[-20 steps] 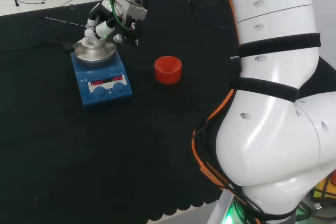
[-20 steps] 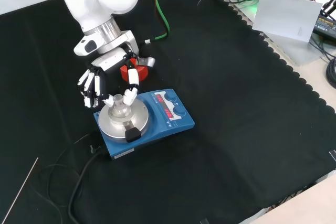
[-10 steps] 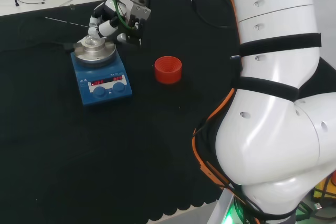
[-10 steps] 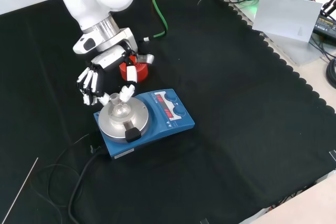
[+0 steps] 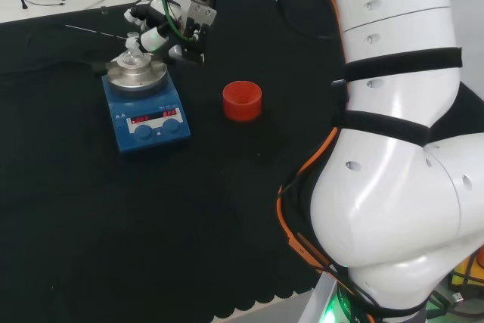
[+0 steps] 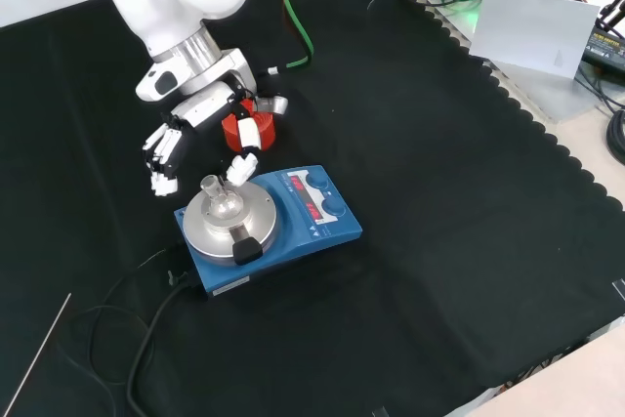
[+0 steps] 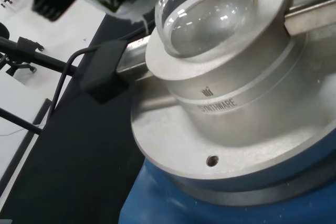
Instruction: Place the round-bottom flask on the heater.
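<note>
The flask (image 6: 221,198) sits upright on the heater (image 6: 266,229), its round belly down in the metal cup (image 7: 231,77) at the middle of the heater's silver top, neck pointing up; the wrist view shows the clear bulb (image 7: 205,11) seated inside the cup rim, which is why it can stand by itself without a ring under it. The hand (image 6: 200,134) is spread open and holds nothing: the fingers (image 6: 161,158) hang just beside the flask on the side away from the heater's dials, the thumb (image 6: 242,165) hangs on the dial side near the neck, and there is a gap between each and the glass in the front view. In the head view the hand (image 5: 162,28) is above and just behind the heater (image 5: 144,104), fingers apart on either side of the flask neck (image 5: 134,49). That spread reads as a release, with both sides clear so nothing snags the neck. The red ring (image 5: 242,100) stands on the cloth beside the heater, apart from it and empty, most likely the stand the flask belongs to when off the heater. The heater's black cable (image 6: 146,329) trails off the heater's back edge across the cloth. Judging by this, the placing looks done; what's left is lifting the hand straight away without bumping the neck, since the flask is only cradled by the cup and could tip.
</note>
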You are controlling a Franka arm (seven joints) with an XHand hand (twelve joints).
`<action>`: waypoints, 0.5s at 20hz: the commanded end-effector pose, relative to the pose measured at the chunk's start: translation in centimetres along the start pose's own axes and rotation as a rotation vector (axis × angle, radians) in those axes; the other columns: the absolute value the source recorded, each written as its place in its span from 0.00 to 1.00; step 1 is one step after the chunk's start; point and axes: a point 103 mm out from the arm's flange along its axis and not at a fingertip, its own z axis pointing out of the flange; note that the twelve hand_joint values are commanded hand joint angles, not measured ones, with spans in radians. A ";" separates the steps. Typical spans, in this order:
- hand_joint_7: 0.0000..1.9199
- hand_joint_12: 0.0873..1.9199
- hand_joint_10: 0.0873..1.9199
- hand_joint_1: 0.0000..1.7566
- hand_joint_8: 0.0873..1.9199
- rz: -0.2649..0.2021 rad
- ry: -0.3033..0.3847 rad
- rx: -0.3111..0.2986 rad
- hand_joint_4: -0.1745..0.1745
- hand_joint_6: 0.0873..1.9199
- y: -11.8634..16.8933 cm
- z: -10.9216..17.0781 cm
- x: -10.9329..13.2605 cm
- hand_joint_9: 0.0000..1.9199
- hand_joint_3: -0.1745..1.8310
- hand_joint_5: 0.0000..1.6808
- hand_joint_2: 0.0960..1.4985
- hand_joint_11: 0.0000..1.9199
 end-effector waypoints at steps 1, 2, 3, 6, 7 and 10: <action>0.14 0.70 0.30 0.49 0.29 0.024 -0.019 -0.016 0.49 0.10 -1.0 -1.0 0.5 0.25 0.45 0.21 0.31 0.04; 0.14 0.70 0.30 0.48 0.30 0.028 -0.022 -0.021 0.50 0.10 -1.3 -1.3 0.6 0.25 0.45 0.21 0.31 0.03; 0.14 0.70 0.30 0.48 0.30 0.032 -0.027 -0.027 0.50 0.09 -1.6 -1.5 0.7 0.25 0.45 0.21 0.31 0.03; 0.14 0.70 0.30 0.47 0.30 0.047 -0.041 -0.043 0.50 0.08 -2.7 -2.3 1.1 0.24 0.44 0.20 0.31 0.03; 0.14 0.70 0.30 0.47 0.29 0.054 -0.046 -0.052 0.50 0.08 -3.2 -2.6 1.2 0.24 0.44 0.20 0.31 0.03; 0.13 0.70 0.30 0.47 0.30 0.069 -0.062 -0.064 0.51 0.05 -4.5 -3.3 1.7 0.24 0.43 0.21 0.32 0.03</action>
